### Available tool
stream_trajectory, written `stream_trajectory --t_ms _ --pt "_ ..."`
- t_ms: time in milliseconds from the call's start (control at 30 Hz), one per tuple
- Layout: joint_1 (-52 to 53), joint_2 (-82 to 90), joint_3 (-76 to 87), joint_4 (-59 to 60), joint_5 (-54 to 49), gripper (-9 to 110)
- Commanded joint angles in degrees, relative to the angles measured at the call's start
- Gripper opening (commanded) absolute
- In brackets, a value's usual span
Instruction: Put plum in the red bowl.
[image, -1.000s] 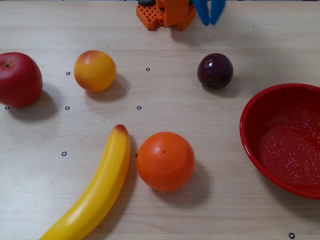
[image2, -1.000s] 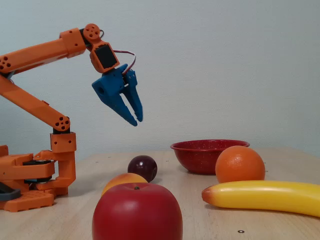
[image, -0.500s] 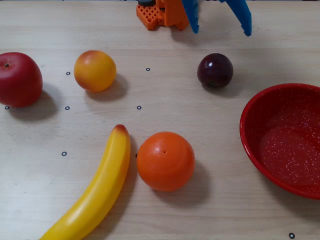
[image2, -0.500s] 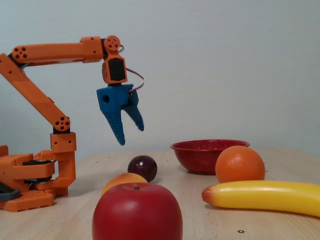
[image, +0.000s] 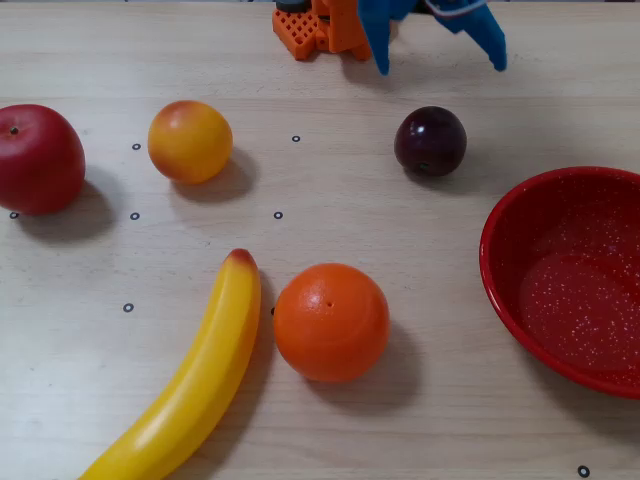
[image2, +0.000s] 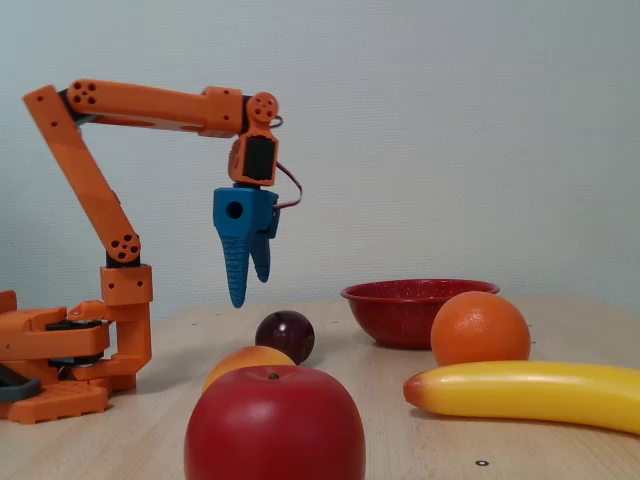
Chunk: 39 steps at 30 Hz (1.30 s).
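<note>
The plum (image: 430, 141) is a small dark purple fruit lying on the wooden table right of centre; in the fixed view (image2: 285, 336) it sits behind the nearer fruit. The red bowl (image: 570, 290) stands empty at the right edge, a little apart from the plum, and also shows in the fixed view (image2: 415, 310). My blue gripper (image: 440, 67) is open and empty, with its fingers spread near the top of the overhead view, just beyond the plum. In the fixed view the gripper (image2: 250, 290) points down and hangs above the table, up and left of the plum, not touching it.
A red apple (image: 38, 158) lies at the far left and a yellow-orange peach (image: 190, 141) beside it. An orange (image: 331, 321) and a banana (image: 190, 380) lie in the front middle. The orange arm base (image: 315, 30) stands at the table's back edge.
</note>
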<state>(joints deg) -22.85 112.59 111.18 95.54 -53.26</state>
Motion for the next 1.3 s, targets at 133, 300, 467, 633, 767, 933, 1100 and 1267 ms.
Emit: stream_trajectory --t_ms 133,300,467,633,767,933,1100,1267 --pt "1.8 -2.6 -5.1 -2.2 -3.1 47" --pt "1.9 -6.4 -5.5 -5.7 -2.5 47" --pt "2.3 -11.6 -7.1 -8.3 -1.5 47" --pt "2.8 -15.1 -8.3 -10.4 -0.9 47" --pt "3.5 -16.6 -8.3 -11.8 -1.8 47" --pt "4.5 -17.8 -8.8 -12.3 -2.8 47" --pt "5.5 -18.7 -8.9 -12.6 -3.7 46" --pt "6.1 -19.2 -9.1 -12.9 -4.0 46"
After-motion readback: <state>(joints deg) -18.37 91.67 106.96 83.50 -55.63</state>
